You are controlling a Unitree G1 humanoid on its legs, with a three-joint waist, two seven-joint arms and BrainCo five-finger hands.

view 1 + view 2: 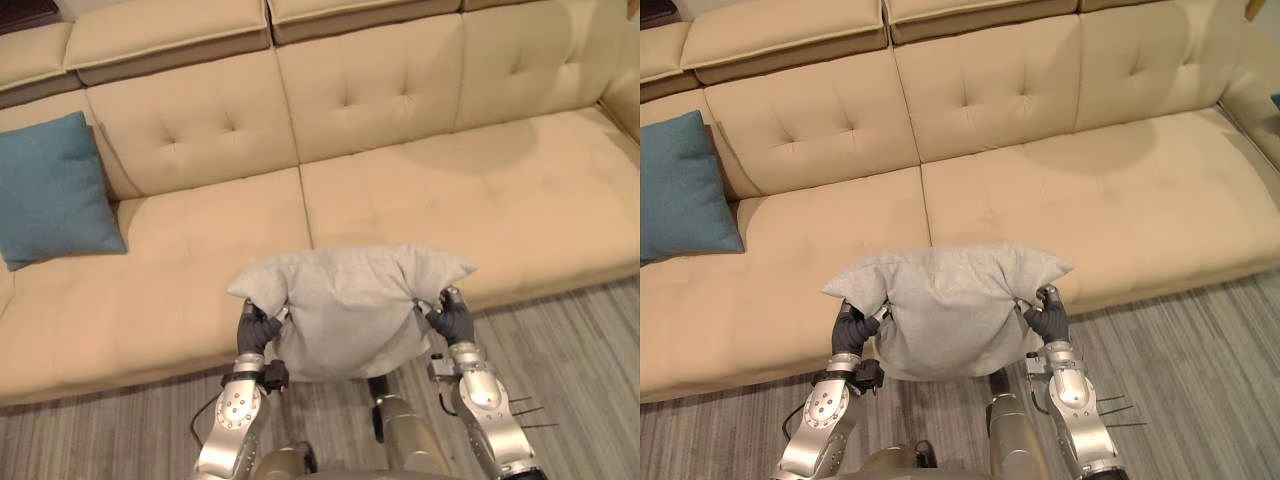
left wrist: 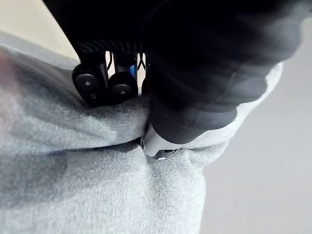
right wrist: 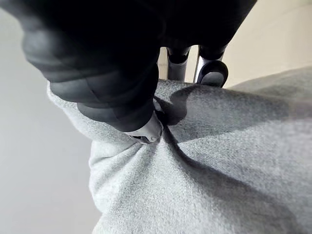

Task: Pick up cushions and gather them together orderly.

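I had the grey cushion point(image 1: 345, 305) up off the beige sofa point(image 1: 480, 200), held in front of me over the seat's front edge, with the striped floor point(image 1: 590, 350) below its lower half. My left hand point(image 1: 256, 328) had one upper corner and my right hand point(image 1: 452, 318) the other. In each wrist view the fingers point(image 2: 102, 85) were curled into the cloth and the thumb pressed in from the other side, so both hands were clamped on a pinch of fabric rather than on the cushion's body. The corners stuck out past my hands and the middle sagged between them. By my reckoning this was the carrying step: the pick-up was done and the placing was not. The blue cushion point(image 1: 52, 190) leaned against the backrest at the sofa's left end, well apart from the grey one, and it looked the natural spot to gather to. The next move called for taking the load to my left, both arms travelling together so the cloth stayed evenly taut, then lowering it upright against the backrest just beside the blue one — not on top of it. I judged the grip to be the weak point, since a pinch of fabric could slip if one arm led the other.
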